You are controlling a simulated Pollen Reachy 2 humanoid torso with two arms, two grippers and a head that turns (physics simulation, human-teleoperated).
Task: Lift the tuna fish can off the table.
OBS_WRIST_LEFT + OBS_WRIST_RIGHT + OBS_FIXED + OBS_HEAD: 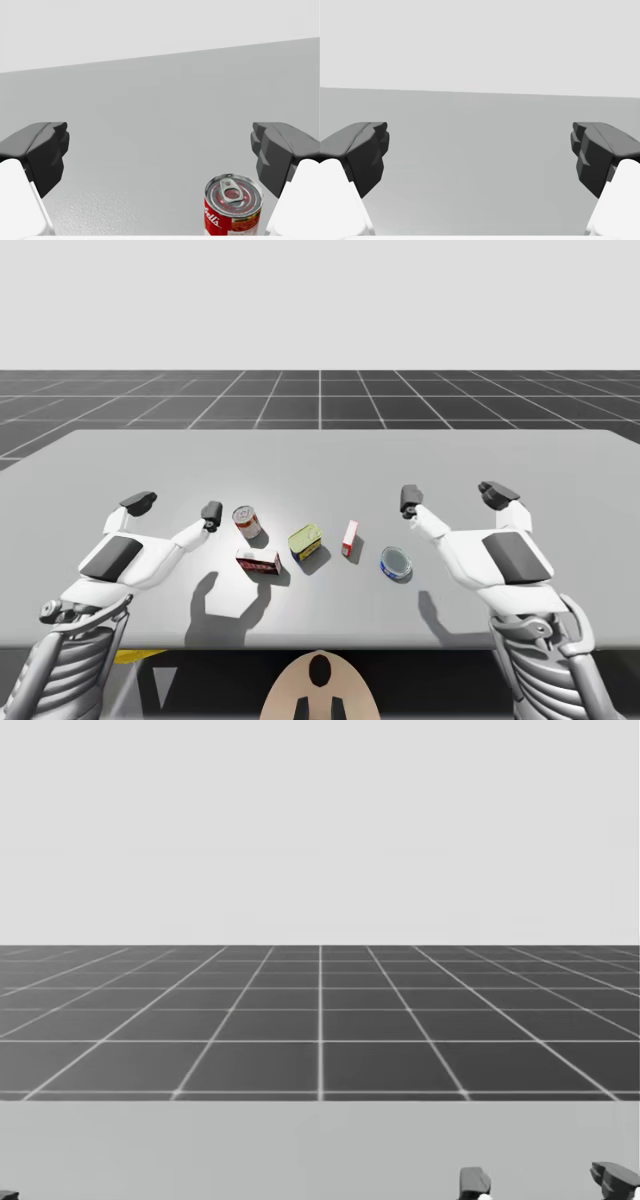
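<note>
Step in hand, as I judge it: the very start, with no reach made yet. The tuna fish can (395,562), low, round and blue, lies flat on the table (560,455) at the right end of a loose row: red and white can (247,522), dark red box (258,562), yellow-green can (305,541), then a small red and white box (350,537) near it on its left. Nothing touches the tuna fish can. My right gripper (453,497) hangs above the table, fingers spread wide and nothing between them; its wrist view shows bare tabletop ahead of the gripper (480,152). The can lies closer to my torso than those fingertips and inboard of the inner finger, near the wrist. The right forearm slants up from the table's near edge, hand held forward and roughly level, not pitched at the can. My left gripper (175,507) mirrors that pose, spread wide and empty; in its wrist view the red and white can (233,204) stands upright ahead of the gripper (160,152), nearer one finger and touching neither. Next move, by my reckoning: the right arm is the closer one, so draw that hand back and inward, tip the wrist down, centre the open fingers over the can, then descend. The can is low, so the fingertips must come nearly to the tabletop, and the inner finger must stay clear of the small box.
</note>
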